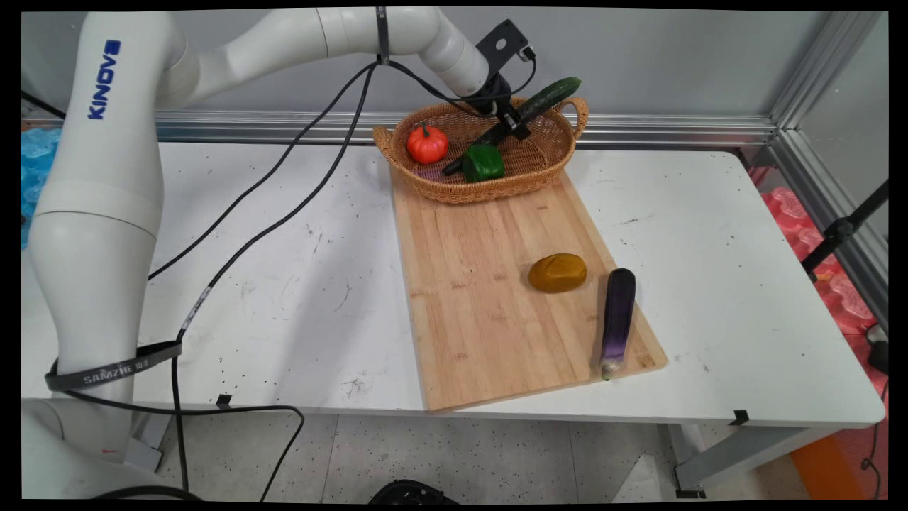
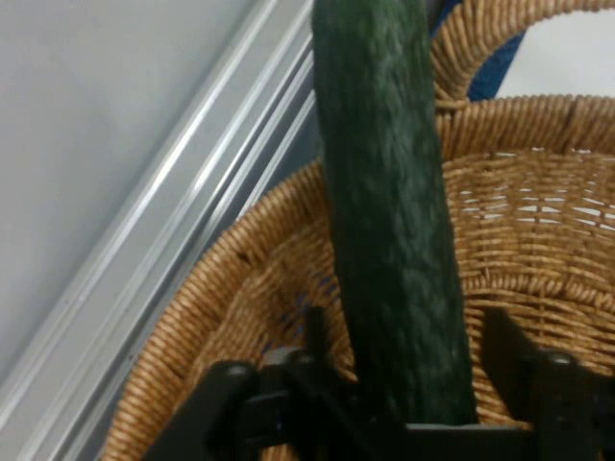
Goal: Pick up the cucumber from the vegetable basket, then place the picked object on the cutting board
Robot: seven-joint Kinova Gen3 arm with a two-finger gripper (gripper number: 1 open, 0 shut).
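My gripper [image 1: 516, 128] reaches down into a wicker basket [image 1: 489, 193] at the back of the table and is shut on the middle of a long dark green cucumber [image 1: 553, 94]. The cucumber slants up to the right, and its upper end pokes out above the basket's right handle. In the hand view the cucumber [image 2: 384, 192] runs up between my gripper's [image 2: 408, 331] two fingers, with the basket's woven wall [image 2: 221, 288] behind it. A small red-orange pumpkin [image 1: 427, 143] and a green pepper [image 1: 484, 162] also lie in the basket.
A wooden cutting board [image 1: 482, 305] stretches from the basket to the table's front edge. On it lie a yellow-brown potato [image 1: 557, 272] and a purple eggplant [image 1: 617, 319]. Black cables hang from the arm over the table's left half. A metal rail runs along the wall behind the basket.
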